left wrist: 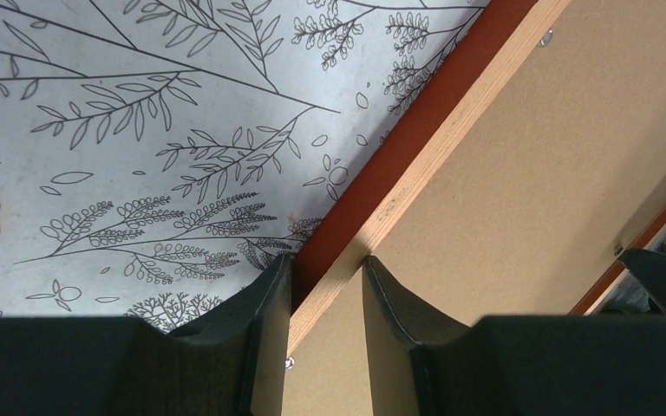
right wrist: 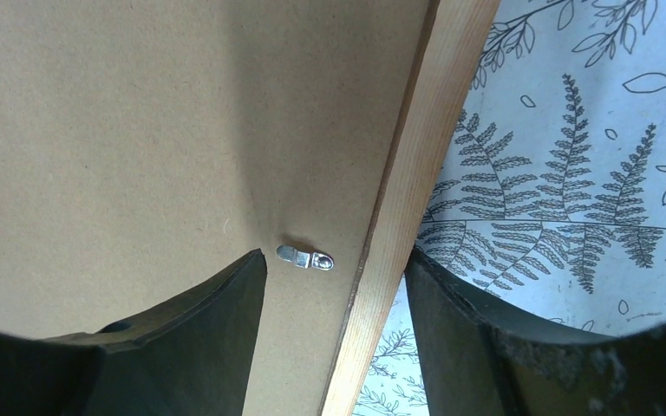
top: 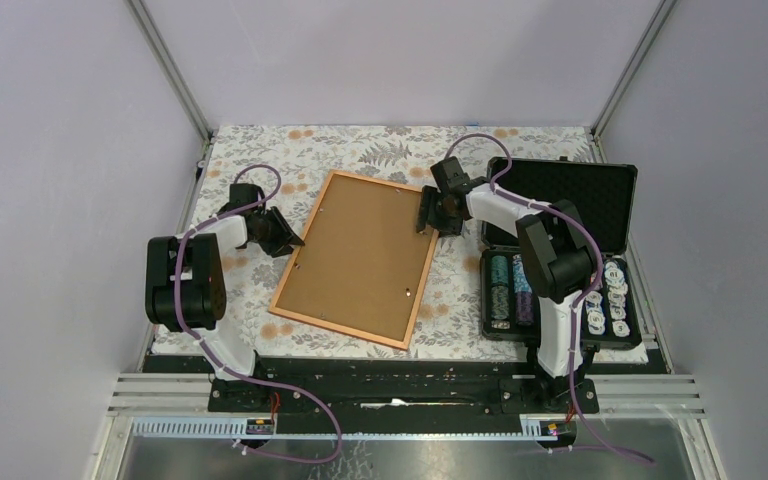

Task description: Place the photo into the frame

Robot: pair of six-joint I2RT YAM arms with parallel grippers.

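Observation:
The orange-brown frame (top: 340, 331) lies face down in the middle of the table, with the plain brown backing board (top: 360, 255) seated in it. The photo is hidden. My left gripper (top: 288, 238) is at the frame's left edge. In the left wrist view its jaws (left wrist: 327, 260) close on the wooden rail (left wrist: 434, 147), one finger on the red outer side and one over the board (left wrist: 555, 173). My right gripper (top: 428, 215) is at the frame's upper right edge. It is open (right wrist: 336, 260) and straddles the rail (right wrist: 416, 156) next to a small metal clip (right wrist: 305, 257).
An open black case (top: 560, 190) holding rows of chips (top: 505, 285) stands at the right, close to the right arm. The floral tablecloth (top: 360, 150) covers the table, and walls close it in at the left, back and right.

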